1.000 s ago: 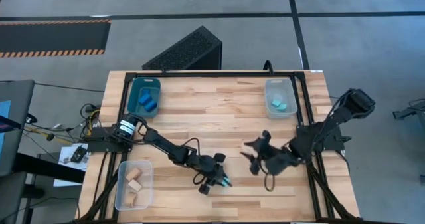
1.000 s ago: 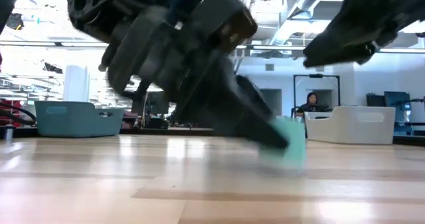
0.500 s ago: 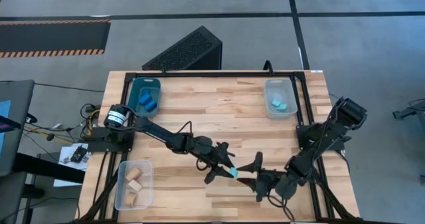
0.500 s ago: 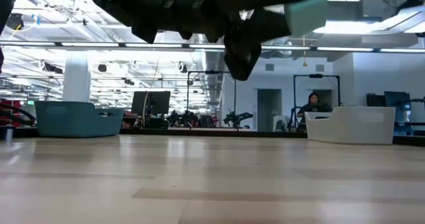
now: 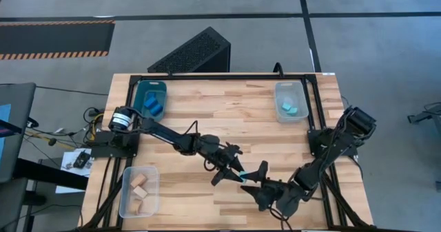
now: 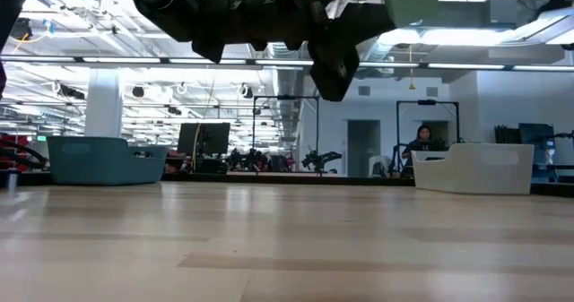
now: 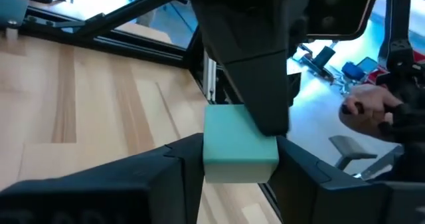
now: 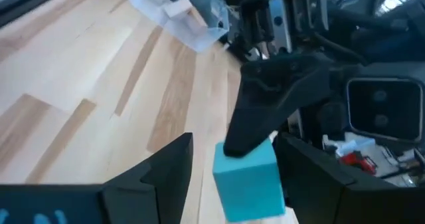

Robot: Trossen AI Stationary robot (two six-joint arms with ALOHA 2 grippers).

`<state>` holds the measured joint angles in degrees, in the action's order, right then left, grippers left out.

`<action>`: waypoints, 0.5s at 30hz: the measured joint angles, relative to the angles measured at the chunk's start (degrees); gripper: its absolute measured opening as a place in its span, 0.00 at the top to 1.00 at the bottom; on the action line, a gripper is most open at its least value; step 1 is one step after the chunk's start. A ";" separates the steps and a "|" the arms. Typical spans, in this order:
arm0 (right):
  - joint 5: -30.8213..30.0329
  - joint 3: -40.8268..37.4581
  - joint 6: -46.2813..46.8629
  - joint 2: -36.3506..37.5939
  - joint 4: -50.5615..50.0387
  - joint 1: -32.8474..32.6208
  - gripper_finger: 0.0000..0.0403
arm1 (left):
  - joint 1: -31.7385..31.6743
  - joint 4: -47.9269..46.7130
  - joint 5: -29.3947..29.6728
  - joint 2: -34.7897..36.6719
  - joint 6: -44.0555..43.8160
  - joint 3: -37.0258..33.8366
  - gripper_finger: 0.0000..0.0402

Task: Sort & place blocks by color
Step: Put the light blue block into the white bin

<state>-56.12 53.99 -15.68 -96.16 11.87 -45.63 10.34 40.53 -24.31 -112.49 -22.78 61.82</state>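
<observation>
Pale wooden plank table (image 5: pixel 227 115), bins at corners. Item: light turquoise chunky block (image 5: pixel 242 176), aloft mid-table, pinched by my left gripper (image 7: pixel 234 159); right gripper (image 8: pixel 232 161) spread around it. Seems light, rigid, smooth; I'd grip flat faces.

I hold the light turquoise block (image 5: pixel 243 176) in my left gripper (image 5: pixel 236 175), with my right gripper (image 5: pixel 253 179) open around it, above the wooden table (image 5: pixel 227 115). The teal plastic bin (image 5: pixel 140 100) sits at the far left corner, the clear plastic bin (image 5: pixel 302 96) at the far right, and another clear bin (image 5: pixel 126 193) near left.
</observation>
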 joint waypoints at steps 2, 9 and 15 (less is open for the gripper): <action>-1.15 0.43 1.39 -0.02 -1.15 0.00 0.40 | -0.10 0.56 -0.89 0.00 -0.01 0.00 0.71; -2.39 0.55 6.75 0.02 -3.68 1.29 0.40 | 0.27 2.84 -2.90 0.00 -0.42 0.00 0.69; -2.26 0.55 7.14 0.02 -4.09 2.38 0.40 | 0.27 2.59 -2.81 -0.08 -0.44 -0.01 0.70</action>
<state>-58.37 54.54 -8.54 -96.14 7.78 -43.24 10.61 43.12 -27.11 -112.57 -23.22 61.81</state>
